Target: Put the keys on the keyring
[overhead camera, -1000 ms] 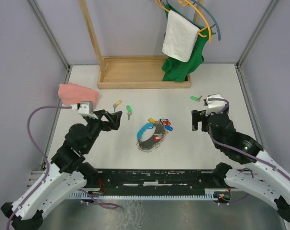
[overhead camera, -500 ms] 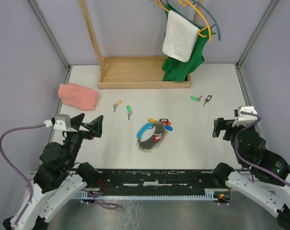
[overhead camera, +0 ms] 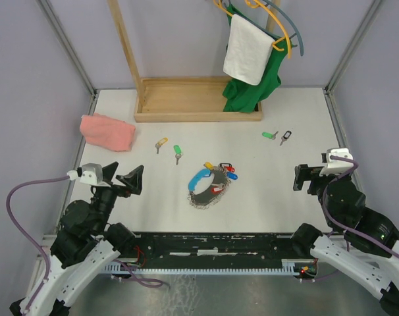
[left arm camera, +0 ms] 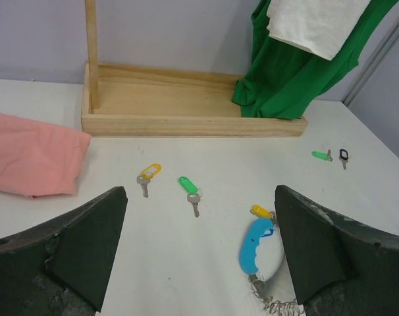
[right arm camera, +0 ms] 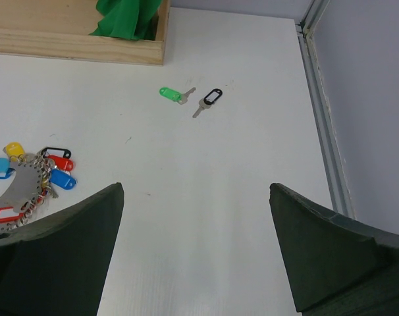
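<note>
Top cam overhead, wrists low (share keyring)

Arms blk w/ white base shells, purple cables, white wrist cams, dark fingers.

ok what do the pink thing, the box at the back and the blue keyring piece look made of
Pink thing: soft cloth, matte, with folds.
Box: bare light wood, grain visible.
Blue piece: likely plastic, smooth with a slight sheen.
</note>
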You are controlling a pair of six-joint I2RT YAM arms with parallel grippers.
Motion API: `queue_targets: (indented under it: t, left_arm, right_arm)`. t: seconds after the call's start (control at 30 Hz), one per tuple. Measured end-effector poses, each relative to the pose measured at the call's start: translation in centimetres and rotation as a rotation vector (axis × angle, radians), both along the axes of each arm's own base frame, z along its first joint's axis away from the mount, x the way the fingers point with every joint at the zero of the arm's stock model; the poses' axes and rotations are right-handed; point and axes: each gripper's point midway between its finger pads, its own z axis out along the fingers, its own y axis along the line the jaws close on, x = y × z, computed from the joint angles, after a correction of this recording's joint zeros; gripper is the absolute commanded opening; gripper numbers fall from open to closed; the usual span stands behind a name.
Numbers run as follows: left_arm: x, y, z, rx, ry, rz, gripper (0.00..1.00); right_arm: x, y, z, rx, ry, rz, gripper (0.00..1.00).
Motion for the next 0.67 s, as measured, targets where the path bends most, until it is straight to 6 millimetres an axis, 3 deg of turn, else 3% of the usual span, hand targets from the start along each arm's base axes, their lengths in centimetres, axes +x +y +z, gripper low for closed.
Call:
queue_targets:
  t: [0.67]
  left_arm:
    - [0.37,0.12,-0.53,0.034,0.015,0.016,0.99]
  right_arm:
    - [-0.03,0.0,-0.08,-0.009,0.003,0.005,1.0]
